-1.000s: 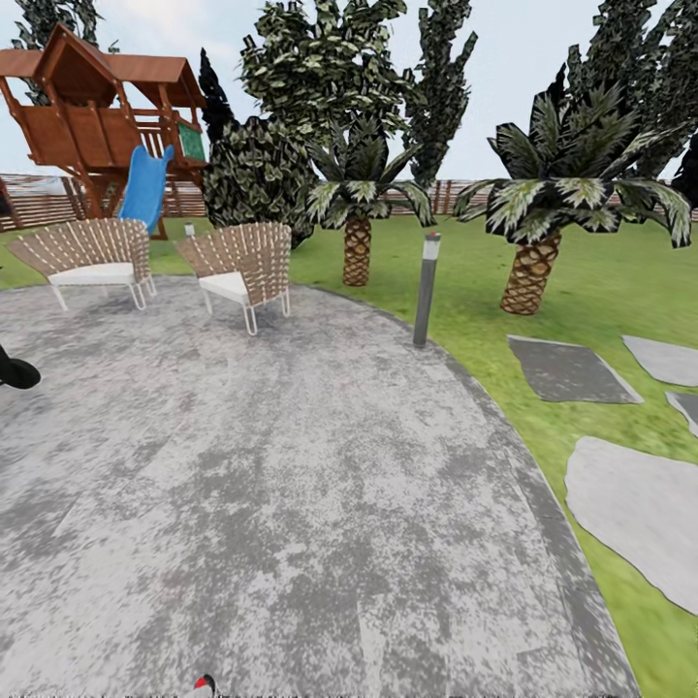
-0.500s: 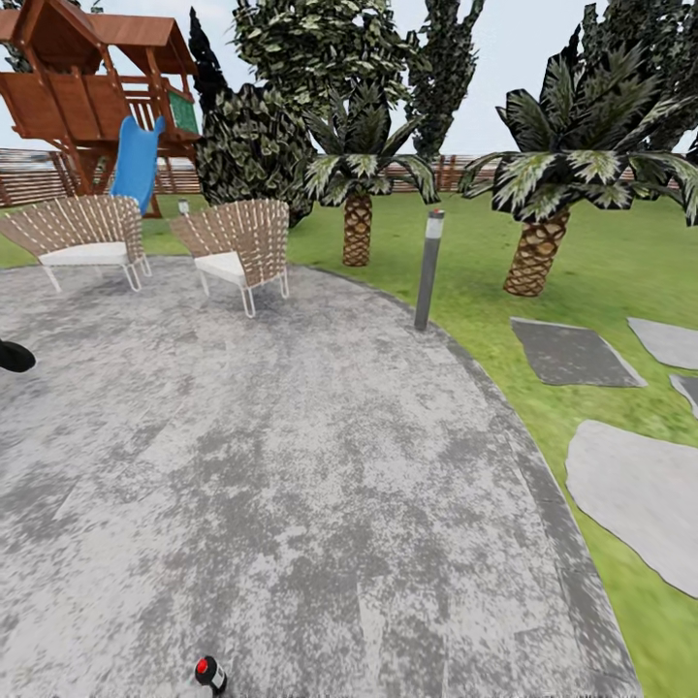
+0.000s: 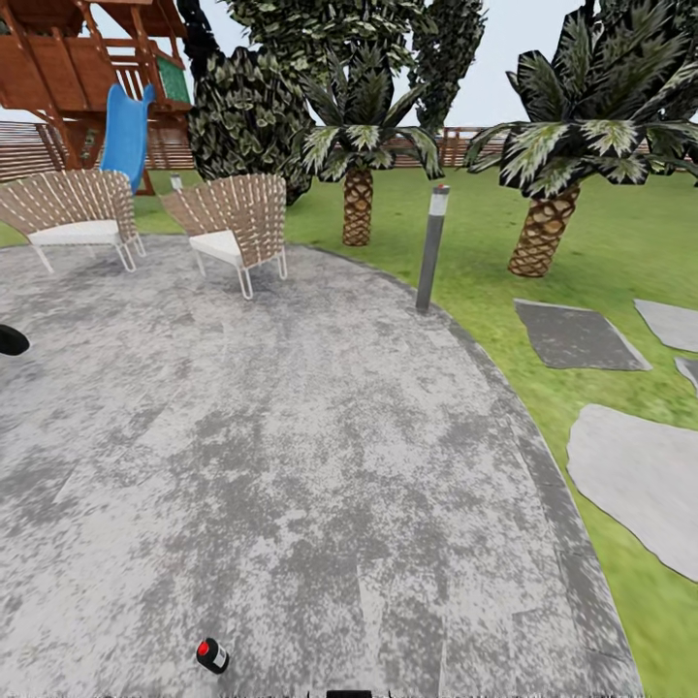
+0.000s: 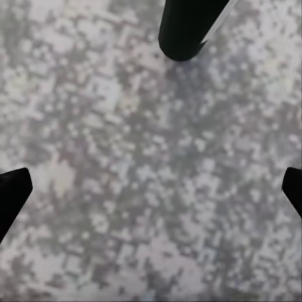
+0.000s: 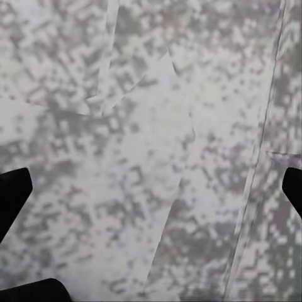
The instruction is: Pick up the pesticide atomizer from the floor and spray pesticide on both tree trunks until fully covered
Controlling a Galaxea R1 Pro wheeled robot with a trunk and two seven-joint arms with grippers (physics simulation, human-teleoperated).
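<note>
Grey mottled paving (image 3: 291, 465) spreads across the near ground, bordered by lawn (image 3: 485, 233) on the right and far side, with a slatted fence (image 3: 456, 145) at the back.

At the far left stands a wooden playhouse (image 3: 58, 68) with a blue slide (image 3: 124, 136), its top cut off by the frame. In front of it sit two wicker chairs (image 3: 73, 208), (image 3: 233, 223). At the left edge, a small black rounded object juts in over the paving; most of it is cut off.

Near the bottom, left of centre, the atomizer (image 3: 211, 656) lies on the paving, small and dark, with a red spot toward the far left and a white mark toward the near right. Its long axis runs roughly from far left to near right; its nozzle is too small to make out.

Right of the chairs stand a palm (image 3: 357, 204), a grey post light (image 3: 431, 247), a second palm (image 3: 543, 228), and stepping stones (image 3: 635, 485) in the grass.

In the left wrist view the left gripper (image 4: 151, 185) hangs over paving, fingertips (image 4: 12, 189) wide apart with nothing between them, and a black cylinder (image 4: 185, 28) crosses ahead. The right gripper (image 5: 151, 185) is likewise spread wide over paving, holding nothing.
</note>
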